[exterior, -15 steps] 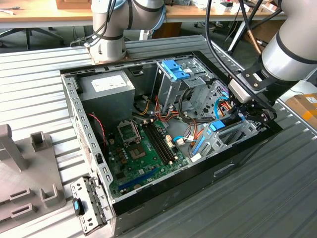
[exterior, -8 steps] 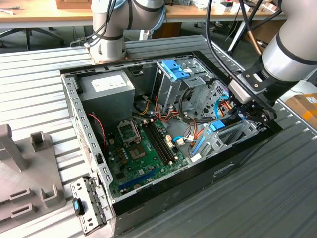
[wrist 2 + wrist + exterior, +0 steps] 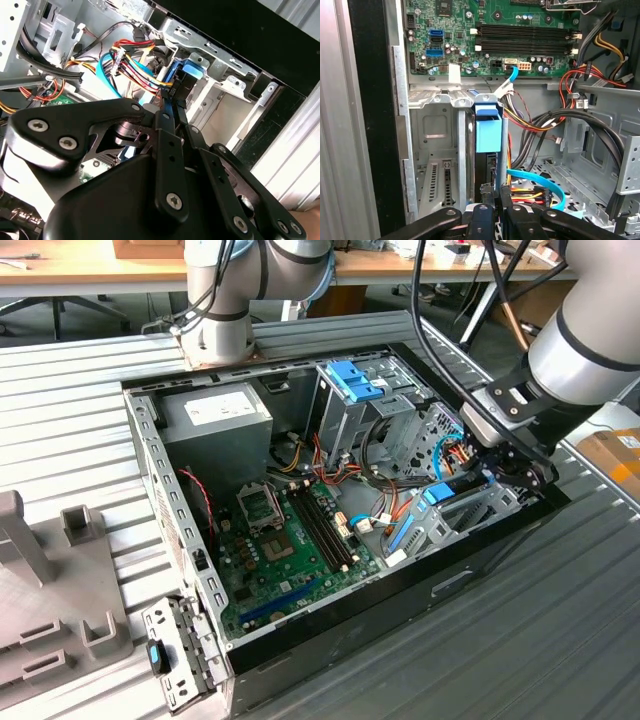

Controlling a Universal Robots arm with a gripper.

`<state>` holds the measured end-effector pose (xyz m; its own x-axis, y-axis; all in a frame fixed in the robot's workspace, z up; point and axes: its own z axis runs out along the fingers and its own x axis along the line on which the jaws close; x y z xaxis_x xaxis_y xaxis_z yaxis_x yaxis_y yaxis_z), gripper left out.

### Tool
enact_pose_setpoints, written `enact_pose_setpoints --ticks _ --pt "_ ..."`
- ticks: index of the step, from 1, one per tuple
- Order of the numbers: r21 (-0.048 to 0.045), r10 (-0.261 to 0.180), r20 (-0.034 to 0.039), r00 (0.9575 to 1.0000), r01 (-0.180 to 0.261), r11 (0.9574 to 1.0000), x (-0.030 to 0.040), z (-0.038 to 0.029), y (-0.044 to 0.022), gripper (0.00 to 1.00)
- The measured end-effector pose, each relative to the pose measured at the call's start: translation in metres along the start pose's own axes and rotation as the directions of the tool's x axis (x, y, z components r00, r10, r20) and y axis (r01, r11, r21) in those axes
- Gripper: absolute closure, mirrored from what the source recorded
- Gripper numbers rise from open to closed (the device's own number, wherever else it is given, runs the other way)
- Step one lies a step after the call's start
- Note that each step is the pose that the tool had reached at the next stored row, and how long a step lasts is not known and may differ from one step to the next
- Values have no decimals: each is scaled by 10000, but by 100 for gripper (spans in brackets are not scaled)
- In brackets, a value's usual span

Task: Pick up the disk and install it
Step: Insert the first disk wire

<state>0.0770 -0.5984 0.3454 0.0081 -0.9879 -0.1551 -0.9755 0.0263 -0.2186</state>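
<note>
The disk (image 3: 486, 131) stands on edge in the metal drive bay (image 3: 435, 135) at the front corner of the open computer case (image 3: 160, 500), its blue tab end facing the motherboard. In the exterior view the disk (image 3: 438, 493) sits at the case's right side, directly under my gripper (image 3: 482, 476). In the first wrist view my gripper (image 3: 494, 196) closes on the black edge of the disk from both sides. The second wrist view shows my gripper (image 3: 169, 102) with fingertips meeting on the thin black body, and the disk's blue tab (image 3: 194, 68) just beyond.
Bundled coloured cables (image 3: 545, 125) and a blue data cable (image 3: 540, 181) run close beside the bay. A tall grey cage with a ribbed blue clip (image 3: 352, 380), a grey power supply (image 3: 215, 415) and the motherboard (image 3: 290, 550) fill the case. A grey fixture (image 3: 50, 580) lies on the exterior view's left.
</note>
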Motion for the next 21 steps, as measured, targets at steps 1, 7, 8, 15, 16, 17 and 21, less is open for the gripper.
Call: enact_pose_setpoints --ticks 1,7,8,15,16,17,21 --pt "3 23 -4 10000 -23 10000 -1 -3 15 84" --pt "34 209 -45 9998 -208 9998 -3 7 22 84" --pt "40 250 -54 9997 -250 9997 -8 9 23 84" --pt "62 379 -72 9993 -378 9993 -30 31 27 84" --pt "63 389 -74 9992 -388 9992 -30 32 28 84" --pt "66 405 -78 9991 -405 9992 -30 33 28 84" --pt "74 449 -87 9990 -448 9990 -27 51 31 84"
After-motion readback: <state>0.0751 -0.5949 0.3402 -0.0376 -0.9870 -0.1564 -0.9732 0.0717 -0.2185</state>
